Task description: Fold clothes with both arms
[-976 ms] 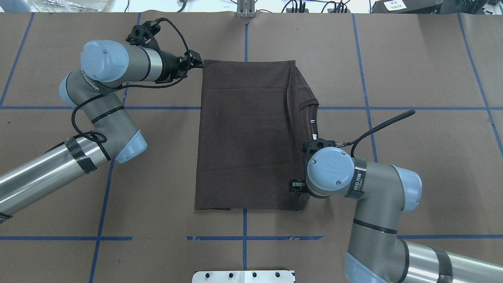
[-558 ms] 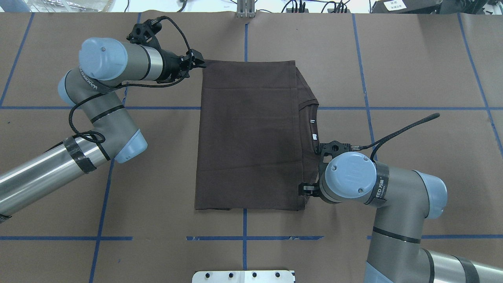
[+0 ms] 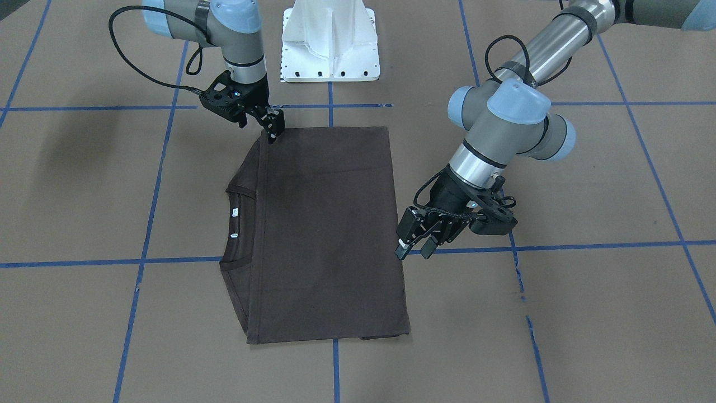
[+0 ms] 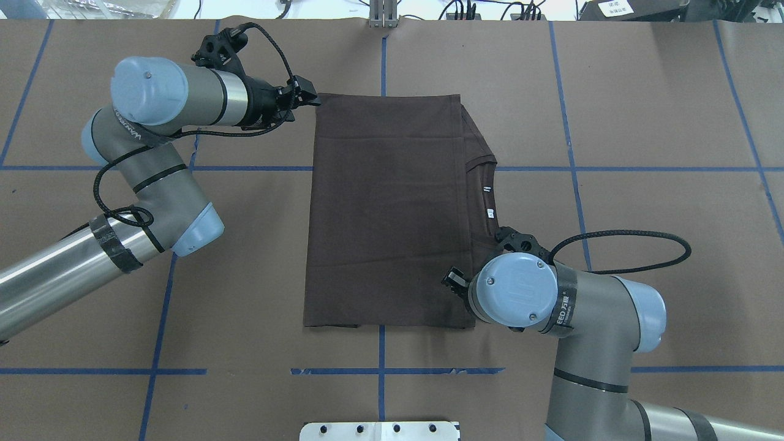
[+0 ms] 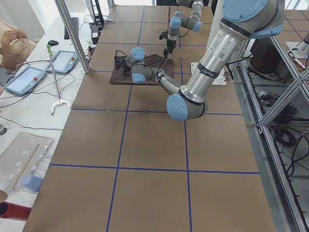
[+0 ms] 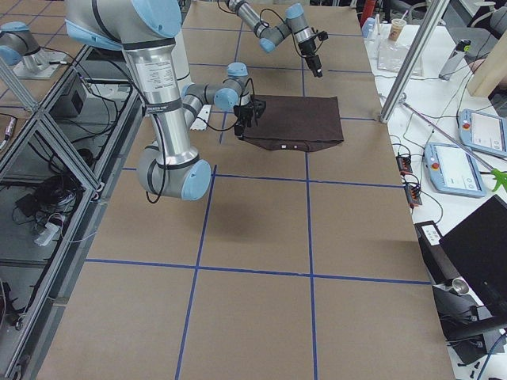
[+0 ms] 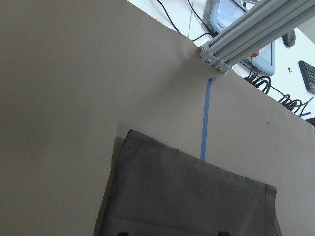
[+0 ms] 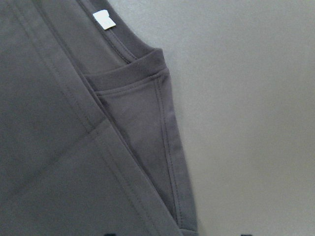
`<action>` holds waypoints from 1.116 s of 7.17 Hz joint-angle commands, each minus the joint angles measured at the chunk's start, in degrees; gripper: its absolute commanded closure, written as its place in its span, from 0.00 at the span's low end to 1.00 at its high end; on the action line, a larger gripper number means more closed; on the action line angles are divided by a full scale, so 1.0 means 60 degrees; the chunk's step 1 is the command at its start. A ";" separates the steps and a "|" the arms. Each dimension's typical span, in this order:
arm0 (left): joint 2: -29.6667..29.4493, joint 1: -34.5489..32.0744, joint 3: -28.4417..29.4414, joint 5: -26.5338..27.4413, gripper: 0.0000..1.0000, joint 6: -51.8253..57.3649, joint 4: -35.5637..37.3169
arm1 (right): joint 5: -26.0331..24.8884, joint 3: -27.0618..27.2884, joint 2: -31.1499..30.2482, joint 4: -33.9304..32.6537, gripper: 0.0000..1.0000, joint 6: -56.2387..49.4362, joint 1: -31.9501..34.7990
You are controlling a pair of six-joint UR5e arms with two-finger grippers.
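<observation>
Here's the dark brown T-shirt [image 4: 386,208], lying flat mid-counter as a tidy rectangle. The sides are already tucked in, and the collar and white neck tags [image 4: 490,213] peek out along the robot's right-hand edge.

The left end effector [image 3: 415,246] hangs just off the shirt's far left corner. Its fingers are spread with nothing between them, and the wrist view shows that corner lying free below.

Over on the other side, the right end effector [image 3: 273,127] sits above the near right corner. In its wrist camera the fingertips show wide apart at the frame's bottom, so I read it as open and empty too.

The brown paper counter [image 4: 643,122] looks matte, so I'd expect the cloth to drag on it rather than glide.

Now, the handling. This is light, limp knit, so it will sag and drape the instant it is lifted. The stacked layers can also slide apart, and the tucked sleeve seen from the right wrist looks ready to spill out. The best hold, I'd judge, is a deep pinch at the corners through every layer, with both arms lifting evenly.
</observation>
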 commanded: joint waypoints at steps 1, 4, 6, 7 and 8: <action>0.0007 0.0024 -0.0033 0.0004 0.32 -0.0152 0.0000 | -0.0063 -0.0680 0.0004 0.1160 0.31 0.1246 -0.0126; -0.0007 0.0025 -0.0062 0.0004 0.32 -0.0285 0.0015 | -0.0034 -0.0684 -0.0069 0.1019 0.34 0.1247 -0.0170; -0.0008 0.0039 -0.0135 0.0004 0.32 -0.0445 0.0132 | -0.0034 -0.0683 -0.0142 0.1019 0.35 0.1247 -0.0185; -0.0008 0.0054 -0.0150 0.0004 0.32 -0.0461 0.0161 | -0.0019 -0.0669 -0.0142 0.1019 0.38 0.1247 -0.0170; -0.0022 0.0054 -0.0150 0.0004 0.32 -0.0461 0.0161 | -0.0019 -0.0654 -0.0142 0.1019 0.42 0.1247 -0.0170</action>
